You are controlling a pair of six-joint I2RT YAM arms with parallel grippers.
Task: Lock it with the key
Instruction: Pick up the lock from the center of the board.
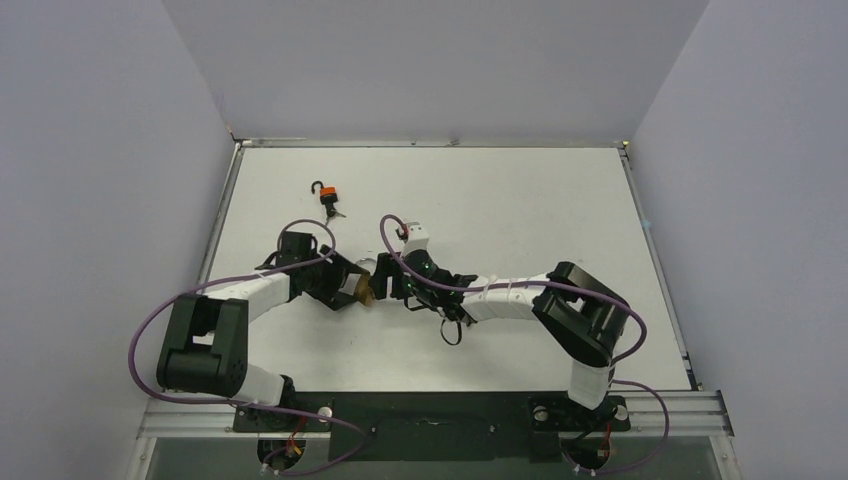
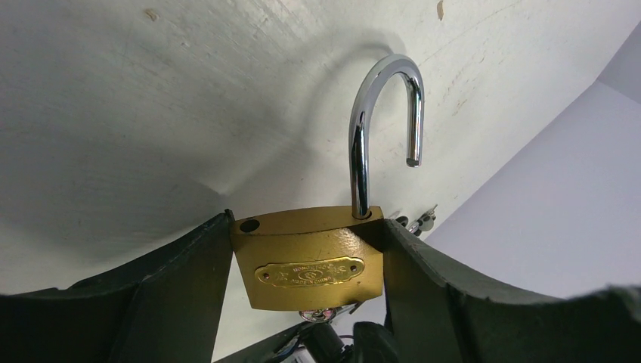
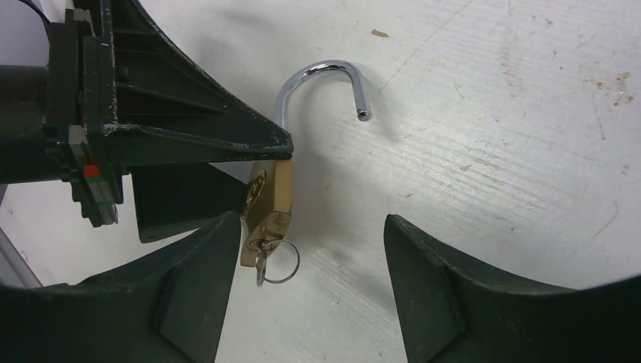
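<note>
My left gripper [image 2: 308, 224] is shut on a brass padlock [image 2: 308, 265], one finger on each narrow side of the body. The chrome shackle [image 2: 385, 113] stands swung open, its free end out of the body. A key [image 3: 261, 261] with a wire ring [image 3: 283, 263] sits in the keyhole at the padlock's [image 3: 272, 198] bottom end. My right gripper [image 3: 311, 227] is open around that end. The key lies close to its left finger and far from the right one, touching neither. In the top view both grippers meet at the padlock [image 1: 366, 288] left of the table's middle.
A second small padlock with an orange body [image 1: 328, 198] and an open shackle lies on the white table [image 1: 520, 200] at the back left, apart from both arms. Grey walls enclose the table on three sides.
</note>
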